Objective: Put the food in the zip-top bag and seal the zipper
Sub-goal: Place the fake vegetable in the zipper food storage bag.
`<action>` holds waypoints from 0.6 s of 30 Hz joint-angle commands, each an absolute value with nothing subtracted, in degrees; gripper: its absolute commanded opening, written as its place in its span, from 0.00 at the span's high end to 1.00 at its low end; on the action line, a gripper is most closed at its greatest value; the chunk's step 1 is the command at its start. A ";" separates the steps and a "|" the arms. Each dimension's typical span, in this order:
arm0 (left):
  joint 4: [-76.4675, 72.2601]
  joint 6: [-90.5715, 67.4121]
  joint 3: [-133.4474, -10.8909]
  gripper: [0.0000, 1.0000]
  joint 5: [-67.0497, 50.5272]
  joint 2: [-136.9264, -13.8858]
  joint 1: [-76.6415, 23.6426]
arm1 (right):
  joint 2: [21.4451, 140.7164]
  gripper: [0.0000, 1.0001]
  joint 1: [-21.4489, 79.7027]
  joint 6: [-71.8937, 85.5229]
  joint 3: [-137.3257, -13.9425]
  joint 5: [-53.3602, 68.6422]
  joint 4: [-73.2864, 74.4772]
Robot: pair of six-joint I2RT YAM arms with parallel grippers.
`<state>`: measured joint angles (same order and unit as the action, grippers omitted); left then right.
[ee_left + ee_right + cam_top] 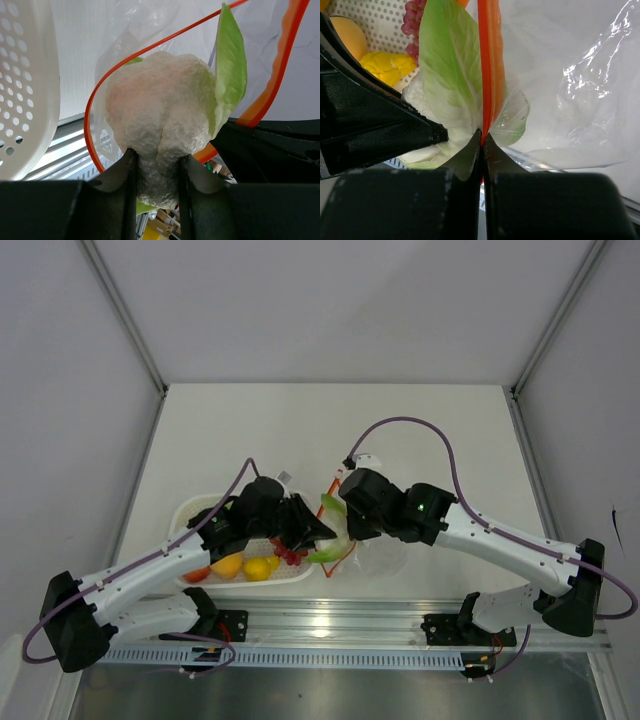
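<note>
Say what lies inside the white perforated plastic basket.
Seen in the basket: an orange toy fruit, a yellow fruit, a dark red grape bunch, a small red fruit. The left arm hides the rest.

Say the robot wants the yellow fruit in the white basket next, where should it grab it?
Likely from straight above, fingers closing across the middle of the yellow fruit. It sits low in the basket, whose walls block a sideways approach, and the orange fruit lies close beside it.

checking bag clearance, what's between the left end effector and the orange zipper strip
The toy cauliflower's green leaf, close beside the zipper strip that the right end effector pinches; the right wrist view shows it.
</note>
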<state>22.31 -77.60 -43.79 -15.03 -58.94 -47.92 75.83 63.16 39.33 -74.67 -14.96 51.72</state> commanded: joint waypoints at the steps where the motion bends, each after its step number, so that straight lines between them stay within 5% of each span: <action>1: 15.38 -78.05 -44.56 0.89 -13.45 -57.30 -48.16 | 74.97 1.00 63.98 39.64 -76.11 -11.78 46.76; 5: 15.12 -73.57 -46.93 0.76 -13.71 -58.09 -49.04 | 75.15 1.00 63.55 39.64 -76.90 -10.73 46.41; 7: 14.68 -71.46 -47.55 0.54 -14.67 -58.71 -49.30 | 75.06 1.00 63.02 39.81 -76.73 -9.76 45.71; 12: 15.73 -63.84 -49.57 0.21 -18.63 -61.70 -49.75 | 73.57 1.00 61.35 40.78 -76.38 -6.87 45.26; 14: 18.09 -61.10 -51.31 0.15 -18.90 -62.05 -49.75 | 72.69 1.00 60.38 40.96 -75.85 -6.16 44.74; 15: 21.06 -58.56 -51.85 0.01 -17.94 -61.79 -49.92 | 71.99 1.00 60.12 41.22 -75.68 -5.98 44.82; 18: 22.76 -54.59 -52.21 0.01 -15.31 -58.73 -50.27 | 70.93 1.00 58.98 41.40 -75.06 -5.28 45.00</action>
<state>23.62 -61.43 -48.66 -16.21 -62.00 -49.82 73.49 59.53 40.12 -74.70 -8.69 48.31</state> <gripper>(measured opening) 0.992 0.003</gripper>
